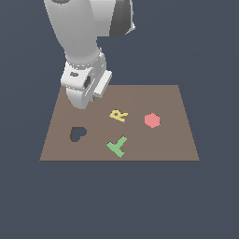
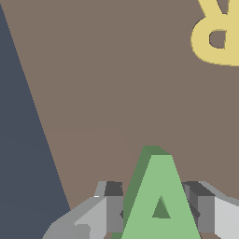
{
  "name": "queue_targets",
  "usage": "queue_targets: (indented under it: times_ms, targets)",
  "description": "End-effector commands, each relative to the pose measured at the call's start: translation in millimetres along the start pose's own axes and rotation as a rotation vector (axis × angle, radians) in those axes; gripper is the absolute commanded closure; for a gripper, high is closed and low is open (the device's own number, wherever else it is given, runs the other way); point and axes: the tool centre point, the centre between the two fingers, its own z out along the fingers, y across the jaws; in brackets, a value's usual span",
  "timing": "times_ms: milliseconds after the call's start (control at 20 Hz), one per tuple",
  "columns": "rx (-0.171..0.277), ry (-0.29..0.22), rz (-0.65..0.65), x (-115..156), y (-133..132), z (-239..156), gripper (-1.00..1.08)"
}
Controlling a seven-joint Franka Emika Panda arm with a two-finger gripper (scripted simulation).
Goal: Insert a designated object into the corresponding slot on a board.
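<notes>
The designated object, a small flat green letter A (image 2: 160,200), sits between my gripper's (image 2: 156,207) two grey fingers (image 2: 112,212), which press on both of its sides. In the exterior view the gripper (image 1: 93,95) is low over the far left part of the brown board (image 1: 163,144), and only a sliver of green shows at its tip. The A-shaped slot is hidden in both views. I cannot tell whether the A rests on the board (image 2: 116,70) or hangs just above it.
On the board lie a yellow R (image 1: 118,115) (image 2: 217,37), a red hexagon (image 1: 152,120) and a green T-shaped piece (image 1: 117,146). A dark heart-shaped cutout (image 1: 77,134) is near the board's front at the exterior view's left. The arm hides the far left corner.
</notes>
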Motion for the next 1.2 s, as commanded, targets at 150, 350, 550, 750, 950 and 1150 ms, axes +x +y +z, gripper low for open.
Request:
queue_targets:
  times_ms: [150, 350, 550, 750, 950, 1150]
  targets:
    - [0.000, 0.000, -0.042, -31.8, 15.3, -1.4, 1.08]
    - [0.000, 0.000, -0.061, -46.9, 23.9, -2.0, 1.08]
    - [0.000, 0.000, -0.072, -55.4, 29.1, -2.4, 1.08]
    - [0.000, 0.000, -0.075, -57.2, 30.9, -2.4, 1.08]
    - [0.000, 0.000, -0.073, -56.2, 30.5, -2.3, 1.08]
    - [0.000, 0.000, -0.073, -55.6, 30.2, 4.0, 1.08]
